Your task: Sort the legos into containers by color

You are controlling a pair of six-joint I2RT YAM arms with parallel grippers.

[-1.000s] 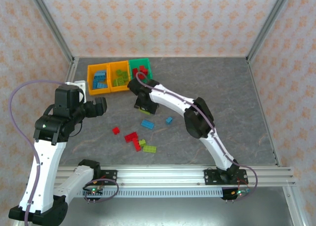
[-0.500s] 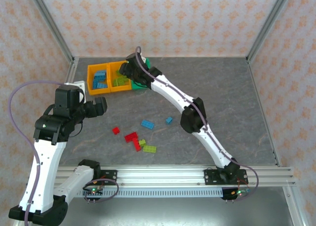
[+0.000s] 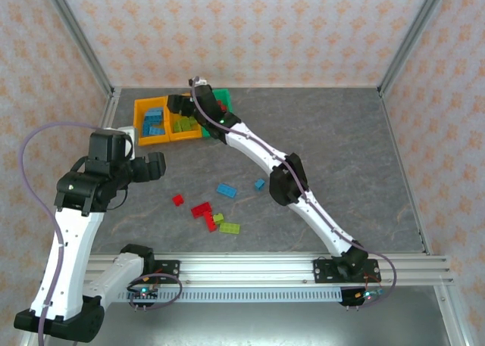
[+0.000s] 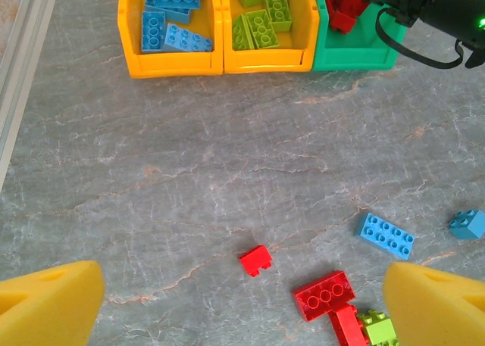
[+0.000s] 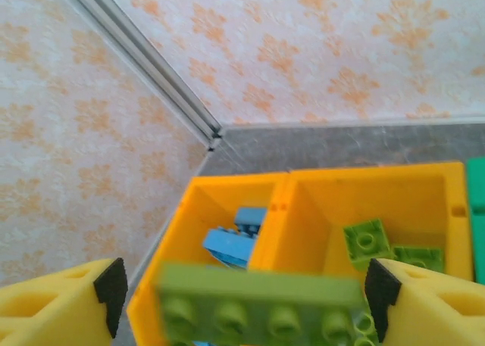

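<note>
Reaching further than a second ago, the right gripper (image 5: 242, 285) hangs over the yellow bins (image 5: 364, 183), jaws wider than the blurred green brick (image 5: 258, 304) between them, which looks just released. The left gripper (image 4: 242, 300) gapes empty. Most bricks look sorted; a handful of loose bricks (image 3: 202, 210) wait on the table (image 3: 341, 149).

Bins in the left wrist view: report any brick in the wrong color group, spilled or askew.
Nothing stands out. The left orange bin holds only blue bricks, the middle orange bin only lime bricks, and the green bin shows red bricks, partly hidden by the right arm.
</note>
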